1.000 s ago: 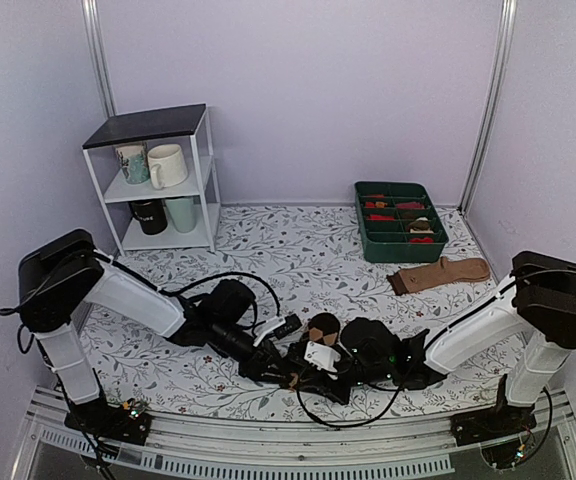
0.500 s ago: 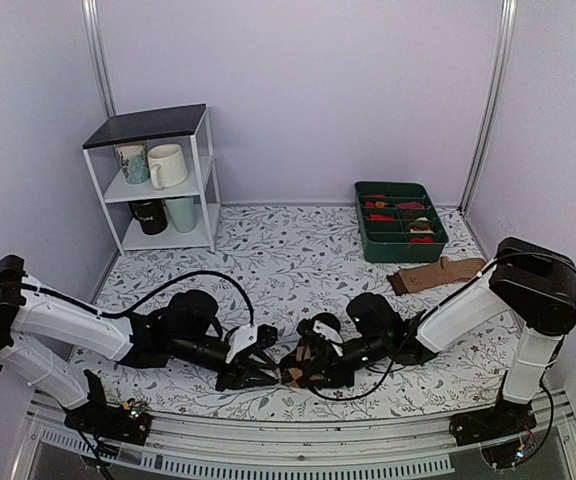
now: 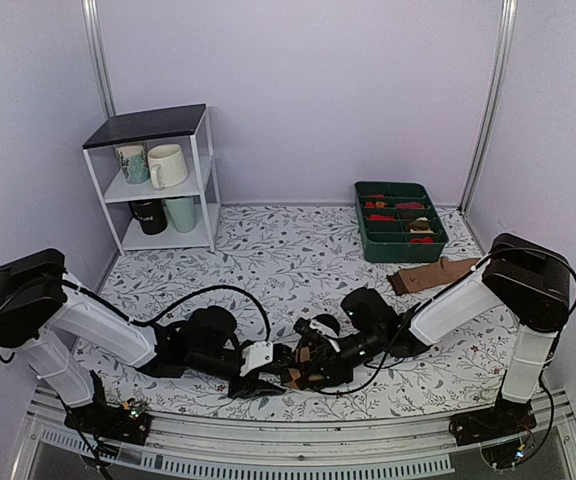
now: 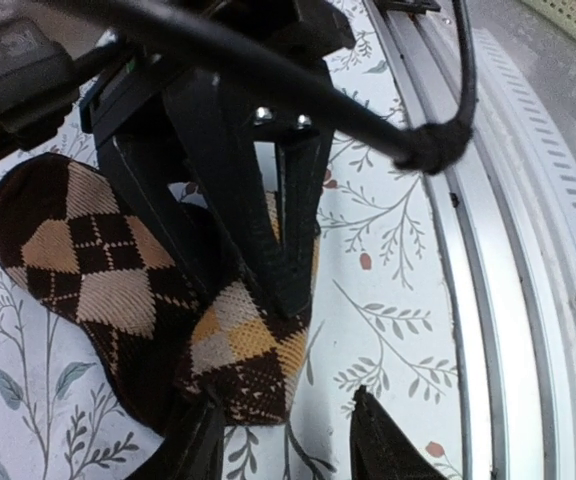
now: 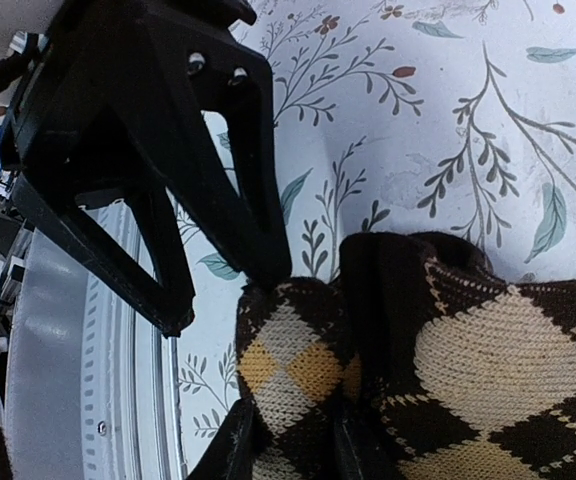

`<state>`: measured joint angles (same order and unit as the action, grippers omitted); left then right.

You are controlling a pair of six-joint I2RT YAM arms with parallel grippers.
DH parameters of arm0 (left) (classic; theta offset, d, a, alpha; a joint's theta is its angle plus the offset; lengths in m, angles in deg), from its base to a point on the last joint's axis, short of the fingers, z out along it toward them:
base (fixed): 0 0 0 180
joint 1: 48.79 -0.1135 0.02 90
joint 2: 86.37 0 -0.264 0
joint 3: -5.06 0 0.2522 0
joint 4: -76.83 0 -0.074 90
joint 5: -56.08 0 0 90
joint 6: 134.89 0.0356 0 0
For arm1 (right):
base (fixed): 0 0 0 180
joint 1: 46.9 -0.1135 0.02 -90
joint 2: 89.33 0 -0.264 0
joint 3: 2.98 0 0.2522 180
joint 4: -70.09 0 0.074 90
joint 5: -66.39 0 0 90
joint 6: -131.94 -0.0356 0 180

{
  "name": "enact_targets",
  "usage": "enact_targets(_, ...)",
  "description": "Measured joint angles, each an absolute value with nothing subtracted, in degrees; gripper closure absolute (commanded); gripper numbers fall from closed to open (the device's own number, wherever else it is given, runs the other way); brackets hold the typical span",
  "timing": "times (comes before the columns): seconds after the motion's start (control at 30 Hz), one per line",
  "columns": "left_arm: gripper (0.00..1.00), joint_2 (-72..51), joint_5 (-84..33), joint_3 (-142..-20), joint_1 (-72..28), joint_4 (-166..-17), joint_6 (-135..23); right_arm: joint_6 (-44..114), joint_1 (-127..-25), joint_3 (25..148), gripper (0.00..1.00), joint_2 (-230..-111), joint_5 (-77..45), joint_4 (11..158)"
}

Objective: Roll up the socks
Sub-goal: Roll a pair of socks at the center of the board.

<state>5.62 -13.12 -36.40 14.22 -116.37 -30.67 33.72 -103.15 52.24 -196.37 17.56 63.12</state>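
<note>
The socks, dark brown with tan and orange argyle diamonds, lie bunched on the table near its front edge. In the right wrist view my right gripper is shut on a folded end of the socks. Its black fingers come down onto the socks in the left wrist view. My left gripper is open. One tip is at the sock's lower edge and the other stands apart over bare table. From above, the left gripper and the right gripper meet nose to nose.
A white shelf with mugs stands at the back left. A green compartment tray sits at the back right, with a plain tan sock in front of it. The metal rail runs close beside the grippers.
The left jaws have widened and come off the sock fold. The left arm has shifted right, closer to the right gripper. The right gripper keeps its hold.
</note>
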Motion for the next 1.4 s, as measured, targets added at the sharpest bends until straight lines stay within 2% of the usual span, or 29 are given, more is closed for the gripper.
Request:
enact_targets(0.17,0.53,5.97,-16.46,-36.4,14.83,-119.24,-30.23,33.76,-102.97,52.63,0.79,-196.94,18.1,63.33)
enact_targets(0.27,0.49,5.94,-18.06,-36.4,15.16,-120.88,-30.08,33.76,-103.02,52.76,0.79,-197.14,18.76,63.46)
enact_targets(0.8,0.51,10.64,-18.58,-37.52,17.6,-121.99,-29.03,33.76,-102.95,53.55,0.79,-198.16,21.29,64.3)
enact_targets(0.87,0.57,11.17,-18.63,-37.8,17.6,-121.97,-28.94,33.76,-102.89,53.61,0.79,-198.27,21.56,64.47)
enact_targets(1.0,0.76,11.85,-19.09,-38.63,17.65,-121.23,-28.98,33.76,-102.69,53.98,0.79,-198.65,22.47,64.91)
enact_targets(1.13,1.0,12.48,-18.5,-39.7,17.71,-119.83,-29.12,33.78,-102.54,54.2,0.77,-198.65,23.13,65.87)
enact_targets(1.33,1.0,13.24,-16.77,-42.39,17.69,-116.46,-29.29,33.28,-102.1,54.03,0.55,-197.75,23.76,67.38)
enact_targets(1.4,1.0,13.68,-16.22,-43.79,17.69,-115.04,-30.1,32.56,-102.08,52.21,0.51,-194.91,21.08,67.29)
